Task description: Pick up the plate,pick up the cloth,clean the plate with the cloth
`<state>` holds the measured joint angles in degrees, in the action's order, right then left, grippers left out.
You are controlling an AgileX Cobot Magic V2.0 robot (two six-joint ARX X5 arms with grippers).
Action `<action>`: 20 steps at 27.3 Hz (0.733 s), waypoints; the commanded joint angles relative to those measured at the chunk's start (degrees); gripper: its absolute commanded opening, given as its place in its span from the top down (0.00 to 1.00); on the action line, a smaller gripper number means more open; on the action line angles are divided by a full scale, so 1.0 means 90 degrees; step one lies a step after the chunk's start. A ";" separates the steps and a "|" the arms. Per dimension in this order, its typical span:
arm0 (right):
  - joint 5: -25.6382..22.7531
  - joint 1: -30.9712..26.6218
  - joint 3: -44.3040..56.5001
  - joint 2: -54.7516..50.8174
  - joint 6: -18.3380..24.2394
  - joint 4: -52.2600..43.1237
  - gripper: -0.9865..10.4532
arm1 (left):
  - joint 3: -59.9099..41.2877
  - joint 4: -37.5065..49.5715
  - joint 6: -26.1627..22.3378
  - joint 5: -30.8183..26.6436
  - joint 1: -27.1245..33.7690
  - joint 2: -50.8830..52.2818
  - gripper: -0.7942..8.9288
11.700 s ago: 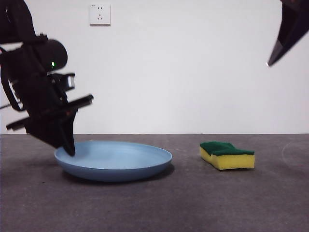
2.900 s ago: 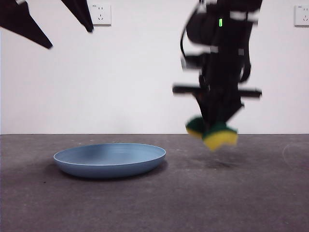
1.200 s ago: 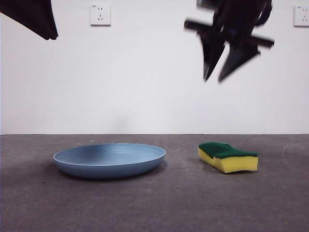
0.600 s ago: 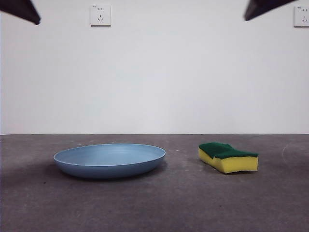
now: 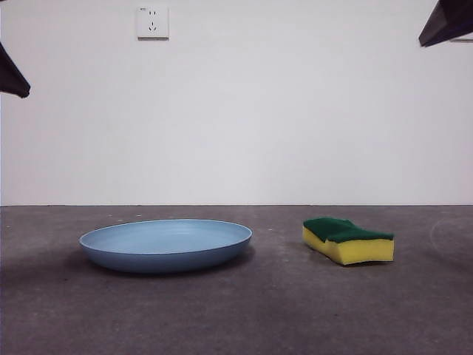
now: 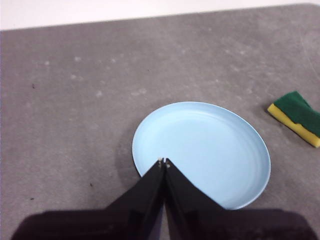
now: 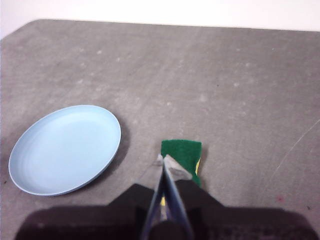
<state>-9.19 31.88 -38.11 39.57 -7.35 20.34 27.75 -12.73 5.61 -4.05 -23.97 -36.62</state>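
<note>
Left gripper [image 6: 164, 162] first: on its wrist camera I see both black jaws pressed together tip to tip, nothing between them, held above the table with the plate [image 6: 207, 150] under the tips. Right gripper [image 7: 166, 162] looks the same on its own camera, jaws closed on nothing, up in the air over the cloth [image 7: 183, 156], and those jaws cover the near part of it from me. In the front view I only get a black tip at each upper corner (too little to say which arm is which there).

Plate [image 5: 166, 246] sits flat on the grey table [image 5: 281, 310], left of centre, light blue, rim up. The cloth [image 5: 347, 240], really a yellow sponge with a green scouring top, lies on the table to the right, well apart from the plate.

White wall socket [image 5: 152, 22] high on the wall; a tiny mark above its holes is too small for me to read. A second white fitting at the top right is mostly hidden behind the black tip.
</note>
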 commanded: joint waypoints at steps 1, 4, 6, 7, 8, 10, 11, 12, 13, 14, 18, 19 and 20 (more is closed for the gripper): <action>-0.0017 0.0002 0.0036 0.0012 -0.0080 -0.0036 0.91 | -0.0029 -0.0032 0.0029 -0.0024 0.0000 0.0000 0.92; -0.0022 0.0002 0.0036 0.0012 -0.0080 -0.0036 0.91 | -0.0029 -0.0039 0.0029 -0.0024 0.0000 0.0000 0.92; -0.0019 0.0002 0.0036 0.0012 -0.0080 -0.0036 0.91 | -0.0029 -0.0039 0.0029 -0.0024 0.0000 0.0000 0.92; -0.0019 0.0002 0.0036 0.0012 -0.0080 -0.0036 0.91 | -0.0029 -0.0041 0.0029 -0.0022 0.0000 0.0000 0.92; -0.0017 0.0002 0.0036 0.0012 -0.0080 -0.0036 0.91 | -0.0029 -0.0041 0.0029 -0.0024 0.0000 0.0000 0.92; -0.0017 0.0002 0.0036 0.0012 -0.0080 -0.0036 0.91 | -0.0029 -0.0051 0.0032 -0.0083 -0.0019 0.0017 0.92; -0.0017 0.0002 0.0036 0.0012 -0.0080 -0.0036 0.91 | -0.0029 -0.0070 0.0010 -0.0097 -0.0017 0.0097 0.92; -0.0024 0.0002 0.0036 0.0012 -0.0080 -0.0036 0.91 | -0.0032 -0.0090 -0.0024 -0.0250 0.0019 0.0262 0.92; -0.0019 0.0002 0.0036 0.0012 -0.0080 -0.0036 0.91 | -0.0032 -0.0097 -0.0114 -0.0364 0.0049 0.0376 0.92; -0.0019 0.0002 0.0036 0.0012 -0.0080 -0.0036 0.91 | -0.0034 -0.0100 -0.0231 -0.0401 0.0083 0.0515 0.92; -0.0019 0.0002 0.0036 0.0012 -0.0080 -0.0036 0.91 | -0.0114 -0.0046 -0.0389 -0.0350 0.0415 0.1183 0.92; -0.0017 0.0002 0.0036 0.0012 -0.0080 -0.0036 0.91 | -0.0192 -0.0027 -0.0389 -0.0342 0.0544 0.1384 0.92; -0.0019 0.0002 0.0036 0.0012 -0.0080 -0.0036 0.91 | -0.0296 -0.0005 -0.0389 -0.0338 0.0682 0.1588 0.92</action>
<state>-9.19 31.86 -38.11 39.75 -7.55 20.34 26.65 -12.82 3.09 -7.03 -18.96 -24.03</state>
